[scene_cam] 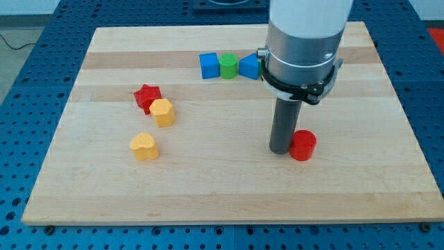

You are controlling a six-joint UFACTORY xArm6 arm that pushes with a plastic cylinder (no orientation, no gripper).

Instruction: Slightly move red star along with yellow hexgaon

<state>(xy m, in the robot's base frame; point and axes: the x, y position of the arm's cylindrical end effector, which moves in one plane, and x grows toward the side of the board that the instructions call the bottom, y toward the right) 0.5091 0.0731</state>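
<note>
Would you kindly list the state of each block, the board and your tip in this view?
red star: flat on board, touching yellow hexagon
yellow hexagon: flat, against the star's lower right
yellow heart: flat, alone
red cylinder: upright, beside my tip
blue cube, green cylinder, blue triangle: touching in a row
my tip: down on the wooden board, far from the star

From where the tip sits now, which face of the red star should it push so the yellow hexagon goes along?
Push the red star on its upper-left side. The yellow hexagon touches its lower right, so a push toward lower right likely carries both. My tip is far right, beside the red cylinder.
</note>
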